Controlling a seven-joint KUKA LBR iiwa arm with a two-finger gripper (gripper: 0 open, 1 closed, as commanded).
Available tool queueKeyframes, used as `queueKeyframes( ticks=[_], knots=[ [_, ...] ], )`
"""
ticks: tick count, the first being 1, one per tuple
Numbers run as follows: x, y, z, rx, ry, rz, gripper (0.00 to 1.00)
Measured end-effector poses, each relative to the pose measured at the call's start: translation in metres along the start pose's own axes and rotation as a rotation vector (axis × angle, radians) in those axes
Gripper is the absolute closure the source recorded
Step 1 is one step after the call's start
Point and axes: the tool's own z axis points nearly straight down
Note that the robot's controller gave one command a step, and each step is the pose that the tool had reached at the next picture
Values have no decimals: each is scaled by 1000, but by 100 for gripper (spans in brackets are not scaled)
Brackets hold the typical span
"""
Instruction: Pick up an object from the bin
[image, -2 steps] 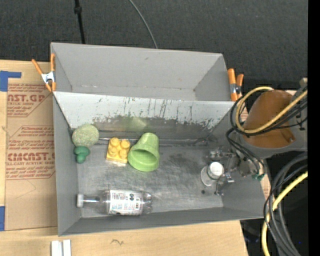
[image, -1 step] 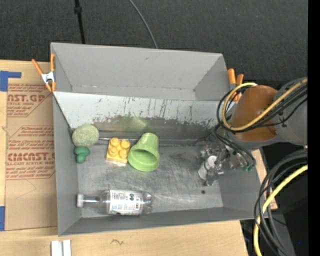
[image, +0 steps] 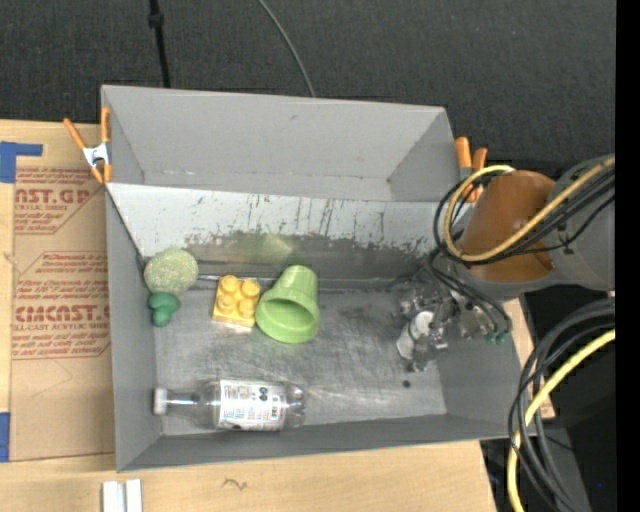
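end effector (image: 422, 338) down at the right of the bin (image: 300, 130), well apart from the green cup (image: 288, 305). can't tell if it's open or closed

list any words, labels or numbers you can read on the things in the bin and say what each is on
Nothing in the bin carries text that can be read.
Clear plastic bottle, white label: dark print, too small to read.
Yellow toy brick, green cup, pale green ball: no marking seen.

Pincer (image: 425, 335) blurred, outline unclear; bottle (image: 228, 402) label print (too small) unreadable.
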Motion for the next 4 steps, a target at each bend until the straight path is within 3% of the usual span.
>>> queueKeyframes(
  ticks=[1,2,3,4],
  knots=[
    [1,-15,-44,-3,5,12,100],
    [-9,11,-50,1,-6,21,100],
    [-4,26,-82,-6,10,32,100],
    [2,5,-125,-1,-2,44,100]
  ],
)
